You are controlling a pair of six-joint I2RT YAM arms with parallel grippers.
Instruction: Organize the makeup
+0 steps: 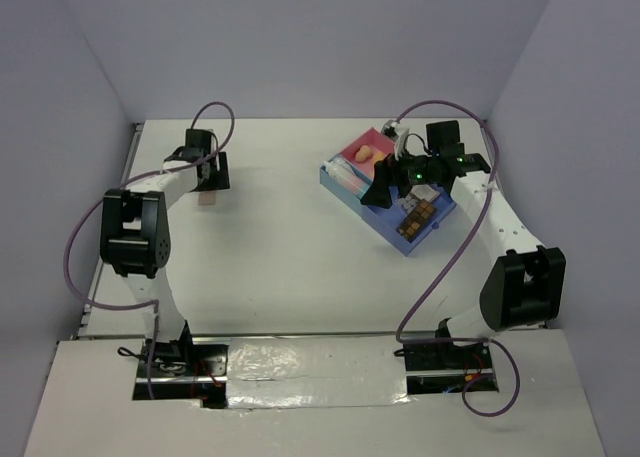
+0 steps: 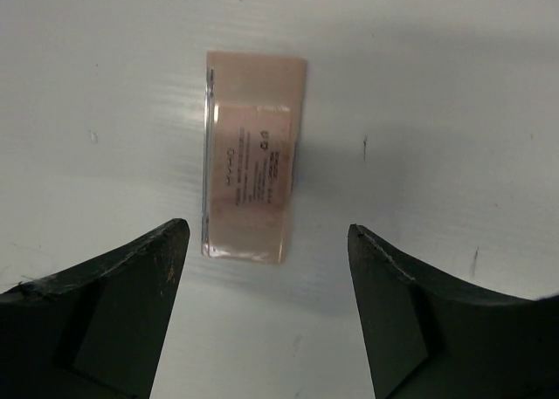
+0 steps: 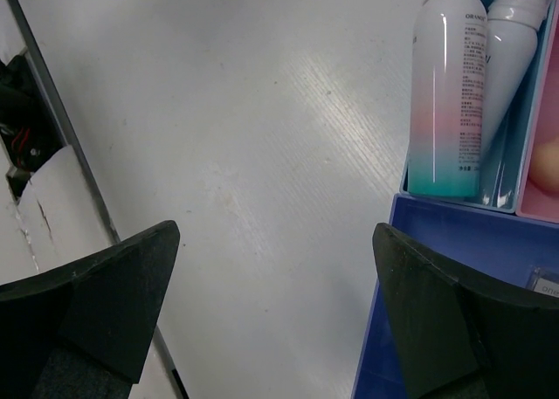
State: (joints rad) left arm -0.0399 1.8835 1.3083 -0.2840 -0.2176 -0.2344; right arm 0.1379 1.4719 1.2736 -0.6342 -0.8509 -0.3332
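Step in hand: pickup of the peach palette [image 2: 251, 168], the only item I can see outside the tray [image 3: 489, 229]. It lies flat on the table [image 2: 454, 85], on the left side, well apart from the tray. L gripper [image 2: 266, 231] hangs over it w/ jaws wide and empty — the palette's near end sits between the fingertips, its long side running away from the wrist. Can't tell whether the tips touch the table.

Next move, as I judge it: go straight down, close across the narrow width, lift. The palette is thin and flat, so the tips prob. need to reach the surface or they'll skate over it. Easing fwd a bit would give a grip nearer the middle. Then carry it across to the tray.

R gripper [image 3: 278, 235] is also wide and holds nothing. It's poised over the tray.

Tray contents:
- Light-blue slot — tube [image 3: 445, 93] and bottle [image 3: 511, 67] lie side by side, touching.
- Pink slot — at least one sponge [image 1: 365, 154].
- Dark-blue part — colour palette [image 1: 415, 217] at the near end; the rest is partly hidden by the R arm.
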